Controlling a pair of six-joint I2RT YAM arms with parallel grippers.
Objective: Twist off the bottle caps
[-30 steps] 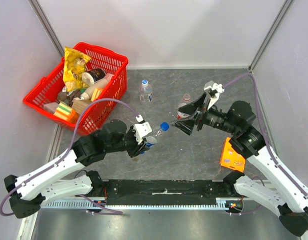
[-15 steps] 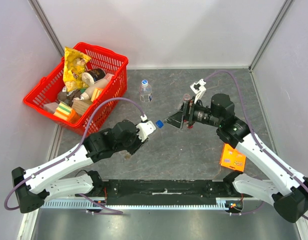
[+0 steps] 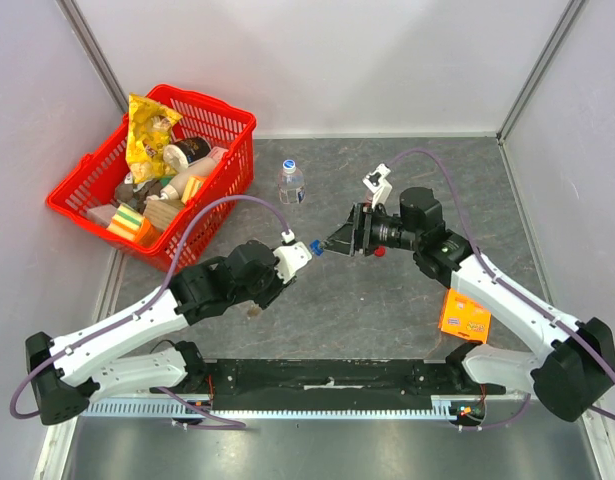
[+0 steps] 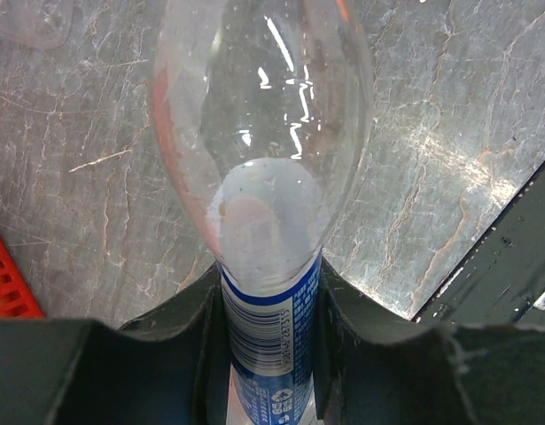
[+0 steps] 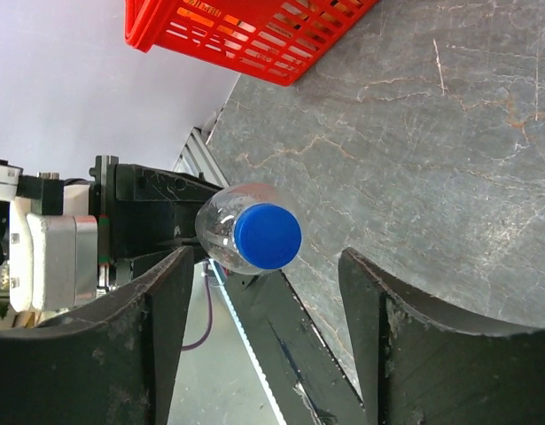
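Note:
My left gripper (image 3: 292, 262) is shut on the blue-labelled clear bottle (image 4: 263, 133), gripping it at the label (image 4: 270, 341) and holding it off the table, tilted. Its blue cap (image 3: 314, 246) points at my right gripper (image 3: 337, 243). In the right wrist view the blue cap (image 5: 268, 236) sits between the open fingers (image 5: 157, 328), touching neither. A second bottle (image 3: 292, 184) with a white-and-blue cap stands upright at the back. The red-labelled bottle is hidden behind my right arm.
A red basket (image 3: 230, 178) full of snacks stands at the back left, and it also shows in the right wrist view (image 5: 245, 27). An orange packet (image 3: 464, 311) lies at the right. A small brown speck (image 3: 253, 312) lies near my left arm.
My right gripper has moved left, up to the blue cap, still open. My left gripper has shifted the bottle slightly away from it.

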